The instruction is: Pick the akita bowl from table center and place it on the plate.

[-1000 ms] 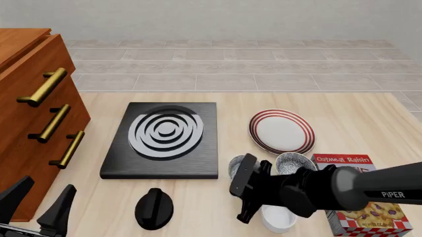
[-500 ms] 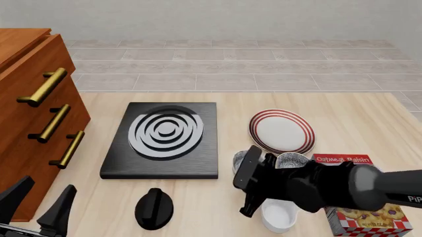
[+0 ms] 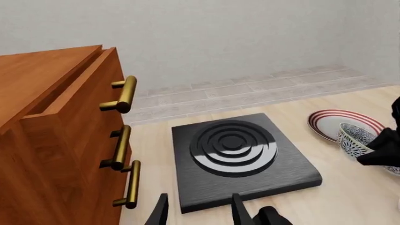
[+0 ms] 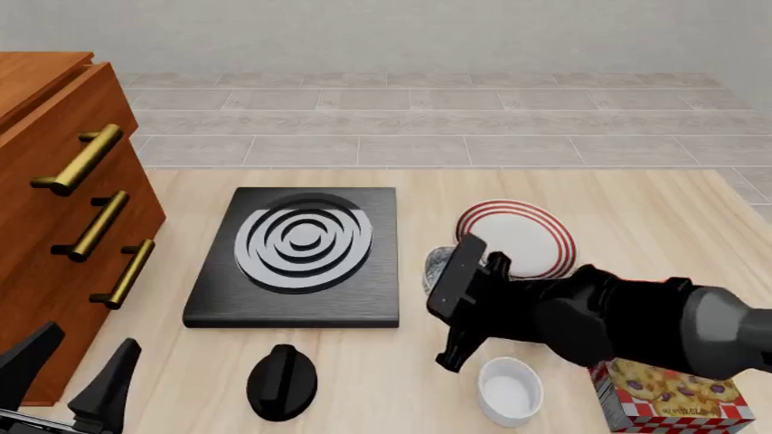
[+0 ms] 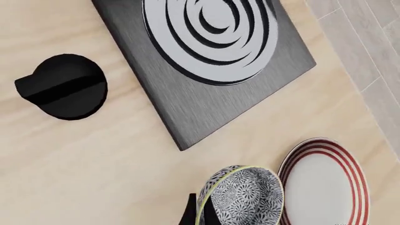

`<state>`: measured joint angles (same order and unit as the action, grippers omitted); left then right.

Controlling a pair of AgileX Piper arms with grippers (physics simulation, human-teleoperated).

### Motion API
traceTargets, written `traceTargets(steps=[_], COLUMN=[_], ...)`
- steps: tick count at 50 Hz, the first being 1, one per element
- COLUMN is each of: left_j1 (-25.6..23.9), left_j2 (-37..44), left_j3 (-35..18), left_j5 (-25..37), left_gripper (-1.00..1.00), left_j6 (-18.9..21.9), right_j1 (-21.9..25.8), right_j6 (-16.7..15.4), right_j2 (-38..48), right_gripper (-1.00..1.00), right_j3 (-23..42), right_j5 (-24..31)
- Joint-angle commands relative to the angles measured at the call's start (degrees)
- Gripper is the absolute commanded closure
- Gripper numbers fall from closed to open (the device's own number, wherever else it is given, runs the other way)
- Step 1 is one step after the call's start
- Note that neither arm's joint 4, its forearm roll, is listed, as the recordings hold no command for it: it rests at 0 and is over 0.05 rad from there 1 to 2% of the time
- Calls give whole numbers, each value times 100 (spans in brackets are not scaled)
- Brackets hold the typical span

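The akita bowl [image 5: 245, 197], dark and speckled inside, hangs tilted beside the plate's near edge. Its rim looks pale in the left wrist view [image 3: 355, 137] and yellowish-green in the right wrist view. In the front view only a sliver of the bowl [image 4: 436, 268] shows past my arm. My right gripper [image 4: 447, 276] is shut on the bowl's rim, its fingers [image 5: 196, 213] pinching the edge. The plate [image 4: 522, 237], white with red rings, lies just beyond, partly covered by the arm. My left gripper [image 4: 70, 375] stands open at the near left with nothing in it.
A black stove block [image 4: 298, 253] with a ringed burner sits left of the plate. A black knob [image 4: 281, 382] and a white ramekin [image 4: 509, 391] lie near the front. A snack box [image 4: 675, 396] is at the right, a wooden drawer cabinet [image 4: 61, 208] at the left.
My right gripper has moved away from the front edge toward the plate, carrying the bowl with it. The ramekin is now uncovered. The left arm has not moved.
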<state>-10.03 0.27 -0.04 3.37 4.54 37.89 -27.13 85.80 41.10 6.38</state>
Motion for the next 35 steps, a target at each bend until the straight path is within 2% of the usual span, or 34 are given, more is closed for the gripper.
traceTargets(steps=[1,22,35], left_j1=[-17,-36,-42], left_j2=[1,-15,-16], left_j3=[-2,-2,1], left_j5=[2,11,14], left_gripper=[-100,-100,-100], left_j6=[-6,-4,6], right_j1=[-109,-704,-945], right_j6=[26,122,334], right_j2=[-185,-19,121], right_gripper=[100,100,100], right_j3=[231,439,549], right_j5=[193,-13,-262])
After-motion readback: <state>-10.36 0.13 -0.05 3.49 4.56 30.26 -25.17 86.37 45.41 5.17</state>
